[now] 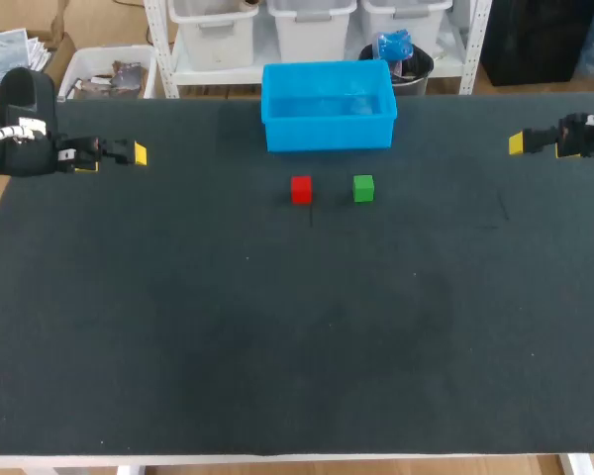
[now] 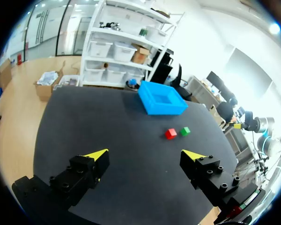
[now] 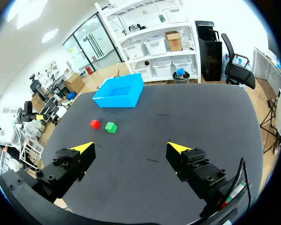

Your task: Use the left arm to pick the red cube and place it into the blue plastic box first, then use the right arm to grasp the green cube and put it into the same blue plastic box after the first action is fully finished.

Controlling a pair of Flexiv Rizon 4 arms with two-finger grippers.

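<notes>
Red comes first: the red cube [image 1: 301, 189] sits on the dark desk [image 1: 277, 346] just in front of the blue plastic box [image 1: 329, 133], with the green cube [image 1: 363, 188] near it on its right, a clear gap between them. My left gripper [image 2: 146, 154] hangs wide open and empty at the desk's left side, well apart from the red cube, which lies ahead of its fingers and a little to their right. My right gripper [image 3: 130, 148] is likewise spread wide with nothing in it, out at the right side. The red cube is the one nearer my left arm, so I judge I can come in without crossing the green one. Being a cube it has no long axis. There is bare desk toward me, and the box's front wall is the edge to mind.
</notes>
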